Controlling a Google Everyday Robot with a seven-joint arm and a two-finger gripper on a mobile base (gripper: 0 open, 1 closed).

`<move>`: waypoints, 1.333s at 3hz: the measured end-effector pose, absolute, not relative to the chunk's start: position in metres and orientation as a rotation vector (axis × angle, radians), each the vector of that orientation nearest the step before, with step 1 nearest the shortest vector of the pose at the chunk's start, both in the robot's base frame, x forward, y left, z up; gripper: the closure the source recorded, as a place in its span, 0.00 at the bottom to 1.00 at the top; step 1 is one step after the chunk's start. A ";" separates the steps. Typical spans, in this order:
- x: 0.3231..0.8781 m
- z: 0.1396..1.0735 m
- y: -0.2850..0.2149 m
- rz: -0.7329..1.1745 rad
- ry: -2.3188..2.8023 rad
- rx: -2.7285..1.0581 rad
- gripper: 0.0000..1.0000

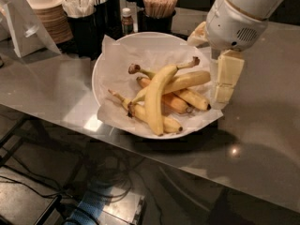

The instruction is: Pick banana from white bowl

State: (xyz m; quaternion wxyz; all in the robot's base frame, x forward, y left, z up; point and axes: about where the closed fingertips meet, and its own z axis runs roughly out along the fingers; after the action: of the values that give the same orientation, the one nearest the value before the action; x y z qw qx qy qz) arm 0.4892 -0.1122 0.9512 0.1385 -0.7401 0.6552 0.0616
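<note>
Tool point(211, 65) at right rim of white bowl point(95, 81), hanging off the white wrist. One cream finger points down just over the rim, the other sticks out at the far side. Looks spread open, nothing in it.

Banana point(154, 97) lies in the middle of the bowl, on top of the pile. Brownish stem toward the tool, blunt end toward the near rim.

Risks, my guess:
- Banana crosses the shorter bananas point(190, 97), touching them. A close aimed too low or too wide likely grabs two, or drags one along.
- Paper liner point(112, 48) is loose and crinkled. A finger could pinch it and lift it, tipping fruit out.
- Skin is smooth and the body curved and round, so an end grip could slip or swing. Mid-body looks safer.
- Lower finger sits very close to the rim. Coming in low could knock the bowl, which can slide on the slick surface point(262, 139).

Materials:
- banana: pale yellow, smooth, long arc
- shorter ones: more orange, brown-tipped
- bowl: round, shallow, hard white
- liner: thin, creased, corners past the rim
- surface: grey, glossy, reflective

Behind the bowl: stacked paper bowls point(44, 13), cup of wooden sticks point(159, 3), small bottle point(126, 20).
</note>
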 end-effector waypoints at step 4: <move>0.506 0.915 -0.054 0.369 1.716 -2.196 0.00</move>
State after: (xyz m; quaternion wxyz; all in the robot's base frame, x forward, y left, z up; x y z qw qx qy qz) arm 0.5061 -0.0545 0.9149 0.1645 -0.7705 0.6020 0.1294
